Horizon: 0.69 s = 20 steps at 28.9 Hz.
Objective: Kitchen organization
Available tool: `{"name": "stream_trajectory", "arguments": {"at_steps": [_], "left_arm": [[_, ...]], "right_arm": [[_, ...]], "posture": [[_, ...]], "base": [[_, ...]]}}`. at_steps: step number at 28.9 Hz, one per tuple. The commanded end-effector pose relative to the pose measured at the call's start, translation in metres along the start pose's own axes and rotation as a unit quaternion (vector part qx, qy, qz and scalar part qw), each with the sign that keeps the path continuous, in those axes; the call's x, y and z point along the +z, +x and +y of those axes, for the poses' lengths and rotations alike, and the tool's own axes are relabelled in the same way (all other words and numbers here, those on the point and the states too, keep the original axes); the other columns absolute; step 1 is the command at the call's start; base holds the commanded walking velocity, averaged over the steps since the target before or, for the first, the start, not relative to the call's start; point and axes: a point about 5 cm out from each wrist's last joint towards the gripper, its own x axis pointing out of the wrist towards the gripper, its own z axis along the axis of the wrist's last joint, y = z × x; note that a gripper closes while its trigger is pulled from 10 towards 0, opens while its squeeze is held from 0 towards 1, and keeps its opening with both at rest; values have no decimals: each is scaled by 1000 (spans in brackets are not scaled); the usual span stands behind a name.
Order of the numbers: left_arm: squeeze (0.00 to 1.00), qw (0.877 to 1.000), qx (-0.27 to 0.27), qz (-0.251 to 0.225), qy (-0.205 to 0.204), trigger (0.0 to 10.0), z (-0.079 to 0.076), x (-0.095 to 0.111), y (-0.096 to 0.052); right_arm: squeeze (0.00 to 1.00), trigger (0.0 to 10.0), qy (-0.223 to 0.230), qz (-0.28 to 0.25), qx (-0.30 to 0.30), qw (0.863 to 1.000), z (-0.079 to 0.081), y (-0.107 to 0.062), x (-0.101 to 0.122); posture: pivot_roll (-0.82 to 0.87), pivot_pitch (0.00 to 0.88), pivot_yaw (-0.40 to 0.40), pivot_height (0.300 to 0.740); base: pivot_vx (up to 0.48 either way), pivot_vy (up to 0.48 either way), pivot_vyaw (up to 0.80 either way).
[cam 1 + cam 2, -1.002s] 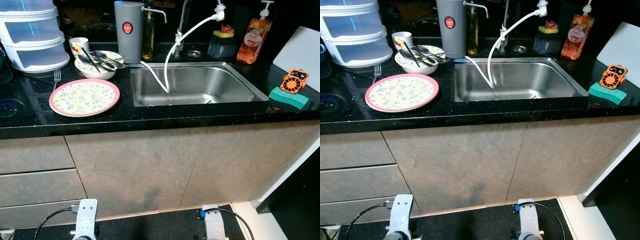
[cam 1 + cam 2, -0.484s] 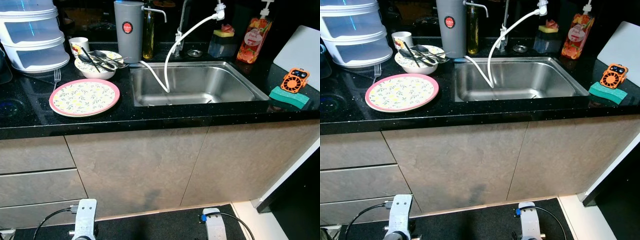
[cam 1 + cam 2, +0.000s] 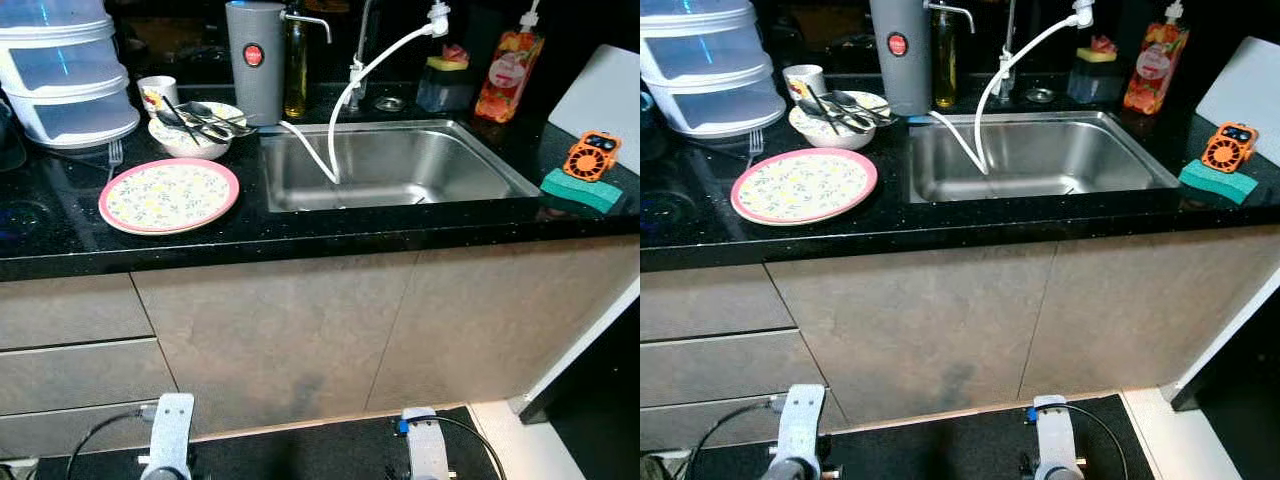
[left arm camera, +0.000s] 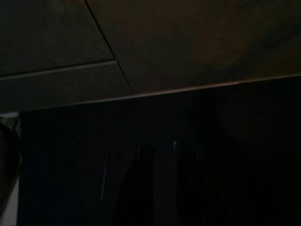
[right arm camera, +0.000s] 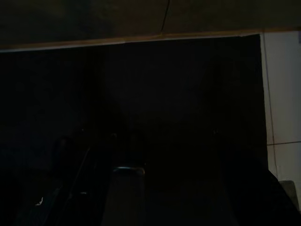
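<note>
— So, how far along is the tidying?

— Barely begun, I'd judge. The pink floral plate (image 3: pixel 168 195) lies on the black countertop (image 3: pixel 330 235) left of the sink (image 3: pixel 395 165), which looks empty apart from a white hose (image 3: pixel 335 130). Behind the plate, the bowl (image 3: pixel 195 130) is full of cutlery, and a fork (image 3: pixel 113 152) lies loose nearby.

— And the grippers?

— Both arms hang low by the cabinet fronts. The left gripper (image 4: pixel 160 188) seems slightly parted, though it's very dark; the right gripper (image 5: pixel 155 188) I cannot tell.

black counter (image 3: pixel 330 228), pink-rimmed plate (image 3: pixel 168 194)
</note>
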Motion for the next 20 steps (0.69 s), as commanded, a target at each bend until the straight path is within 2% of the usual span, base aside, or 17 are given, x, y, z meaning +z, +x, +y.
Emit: {"name": "stream_trajectory", "arguments": {"at_steps": [1, 10, 20], "left_arm": [[0, 1000, 6, 9, 10, 10000, 5, -4, -1], [0, 1000, 10, 16, 2, 10000, 3, -13, -4], [0, 1000, 10, 19, -2, 10000, 0, -16, -5]], "right_arm": [[0, 10000, 10, 12, -8, 1000, -2, -1, -6], [0, 10000, 10, 4, -10, 1000, -5, 0, -2], [0, 10000, -2, 6, 3, 1000, 4, -1, -4]], "posture": [[9, 105, 3, 740], [36, 101, -10, 740], [52, 96, -18, 740]], "base": [[0, 0, 0], [0, 0, 0], [0, 0, 0]]}}
